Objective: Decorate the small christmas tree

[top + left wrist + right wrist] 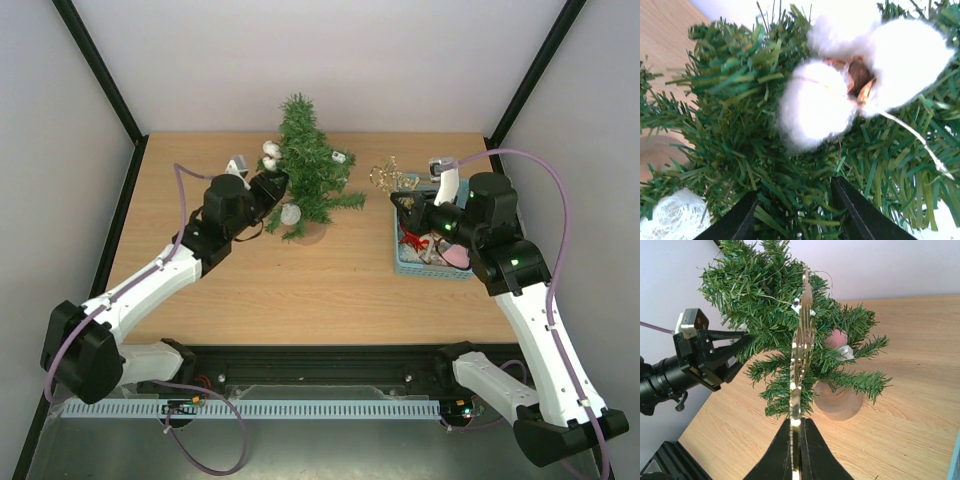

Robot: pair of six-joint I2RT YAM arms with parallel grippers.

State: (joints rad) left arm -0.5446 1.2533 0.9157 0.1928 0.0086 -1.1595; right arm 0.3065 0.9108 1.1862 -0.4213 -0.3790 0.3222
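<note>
The bushy dark-green small christmas tree [312,165] is standing at the back of the wooden table. My left gripper [796,192] is sitting in its left-side branches, jaws spread wide, with only needles between them, just below a fluffy white cotton-boll ornament [815,105]. My right gripper [797,424] is pinching a thin glittery gold ornament [802,335], jaws nearly closed on it, and is facing the tree from its right.

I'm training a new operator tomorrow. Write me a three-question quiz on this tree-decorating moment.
1. True or false: the right gripper is empty.
2. Which gripper is in among the branches of the small christmas tree? A left, B right, C neither.
3. Fill in: the fluffy ornament on the branches is ____ in colour.
Key: 1 false, it pinches a gold ornament. 2 A, the left gripper. 3 white.
</note>
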